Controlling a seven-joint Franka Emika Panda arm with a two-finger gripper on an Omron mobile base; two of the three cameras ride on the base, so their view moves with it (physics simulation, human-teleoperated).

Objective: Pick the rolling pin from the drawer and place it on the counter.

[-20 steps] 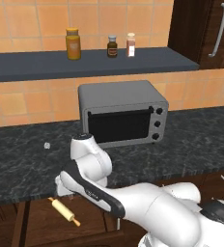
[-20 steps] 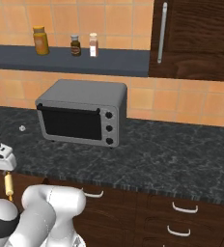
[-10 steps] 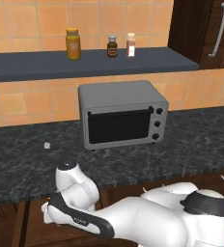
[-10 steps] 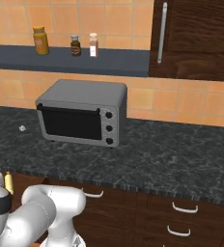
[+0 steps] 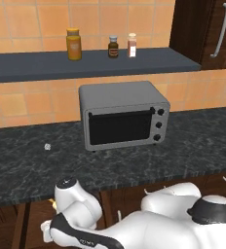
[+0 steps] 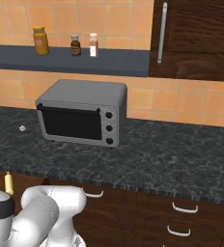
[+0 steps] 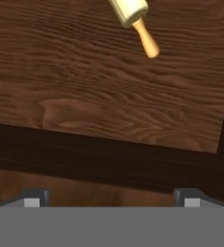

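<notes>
Lying on the drawer (image 7: 109, 96) floor, the rolling pin (image 7: 133, 19) sits well ahead of the hand (image 7: 111, 198), whose fingers spread wide, grasping nothing.

Drawer (image 7: 109, 96) floor lies bare below the rolling pin (image 7: 133, 17); its dark wall borders the near side.

An orange-tan tiled wall (image 5: 32, 102) runs behind the kitchen, carrying a plain dark grey shelf (image 5: 85, 63) with an amber jar (image 5: 74, 44), a small dark bottle (image 5: 113, 47) and a pale shaker (image 5: 132, 44) standing in a row toward its right end. A grey toaster oven (image 5: 122, 114) with a dark glass door and three knobs stands below the shelf, against the tiles. A dark brown wall cabinet (image 6: 196, 38) with a long silver handle hangs at the shelf's right end, and dark lower drawers with curved silver handles (image 6: 184, 208) sit at lower right.
</notes>
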